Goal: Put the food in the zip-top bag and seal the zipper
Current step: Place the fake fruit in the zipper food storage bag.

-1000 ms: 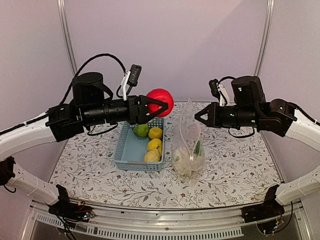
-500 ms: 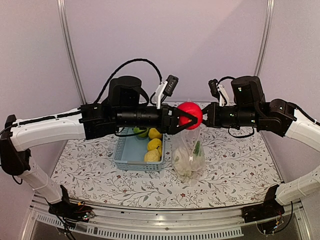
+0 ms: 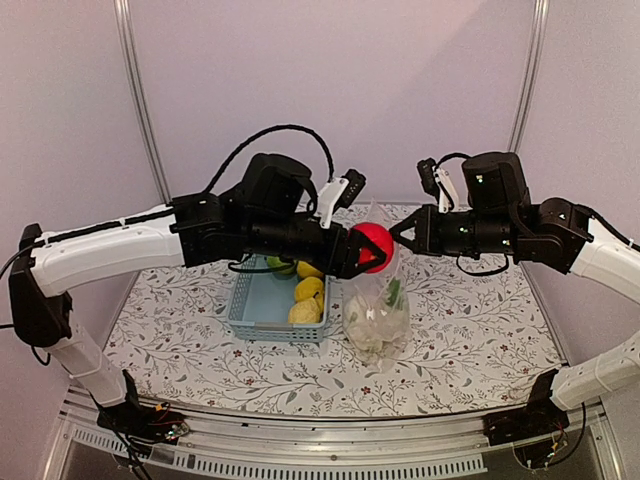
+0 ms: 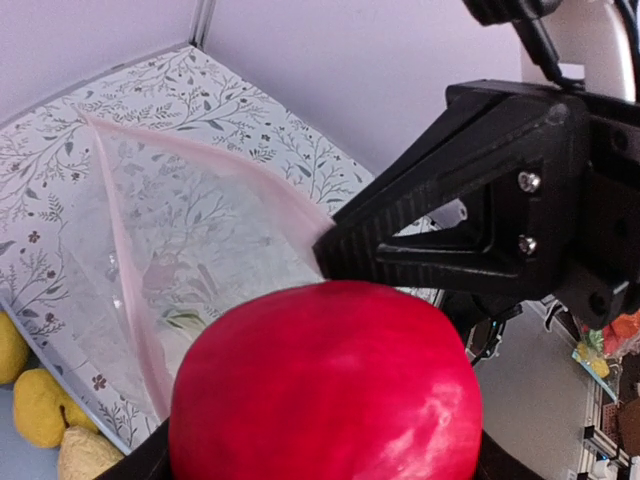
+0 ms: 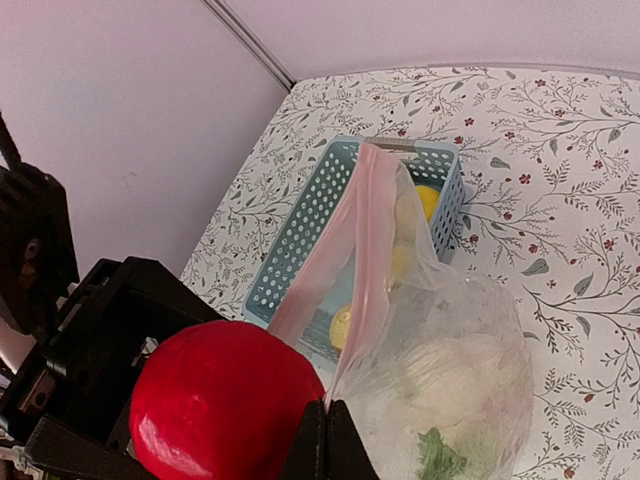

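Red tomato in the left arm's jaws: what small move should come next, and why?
Probably ease the red tomato forward and down into the zip-top bag before letting go. The left jaws grip it right at the bag's mouth, not yet inside. The right jaws, shut on the bag's top edge, hold it upright with the mouth gaping toward the tomato.

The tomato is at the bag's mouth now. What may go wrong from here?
1. The bag mouth is narrow and held only at one edge by the right fingers. The tomato looks about as wide, so it may catch on the rim and fall outside.
2. A push from the tomato may pull the thin edge out of that pinch, and the bag would collapse.
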Robot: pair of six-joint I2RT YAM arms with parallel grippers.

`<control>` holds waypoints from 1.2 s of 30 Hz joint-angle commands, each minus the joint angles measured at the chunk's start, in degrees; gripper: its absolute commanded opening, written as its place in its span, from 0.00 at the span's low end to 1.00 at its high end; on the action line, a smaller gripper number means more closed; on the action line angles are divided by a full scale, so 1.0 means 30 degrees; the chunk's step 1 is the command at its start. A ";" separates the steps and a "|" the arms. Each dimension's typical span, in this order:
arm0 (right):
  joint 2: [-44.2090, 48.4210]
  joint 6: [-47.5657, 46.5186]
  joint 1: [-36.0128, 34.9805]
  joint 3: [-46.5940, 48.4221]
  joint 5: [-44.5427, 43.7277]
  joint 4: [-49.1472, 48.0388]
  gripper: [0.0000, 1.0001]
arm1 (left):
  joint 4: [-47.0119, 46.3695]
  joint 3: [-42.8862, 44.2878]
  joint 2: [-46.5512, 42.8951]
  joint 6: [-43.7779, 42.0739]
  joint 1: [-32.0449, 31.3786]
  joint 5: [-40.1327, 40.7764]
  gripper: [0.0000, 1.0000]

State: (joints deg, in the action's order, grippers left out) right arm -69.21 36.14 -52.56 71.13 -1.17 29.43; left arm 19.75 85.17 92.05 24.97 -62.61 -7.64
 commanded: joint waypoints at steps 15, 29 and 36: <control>0.0182 -0.0363 -0.0111 -0.0037 -0.0431 0.0452 0.00 | 0.4868 0.3105 0.1773 -0.0447 0.0303 0.2322 0.68; 0.0305 -0.0414 -0.0113 -0.0068 -0.0602 0.0532 0.00 | 0.4525 0.3403 0.1794 -0.0521 0.0303 0.1960 0.95; 0.0304 -0.0359 -0.0102 -0.0069 -0.0799 0.0587 0.00 | 0.3670 0.3068 0.0974 -0.0335 0.0303 0.1763 1.00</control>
State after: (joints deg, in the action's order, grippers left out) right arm -69.21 35.70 -52.58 71.13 -2.46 30.04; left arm 32.38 94.63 97.51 23.83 -62.06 -1.87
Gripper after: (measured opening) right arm 0.005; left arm 0.991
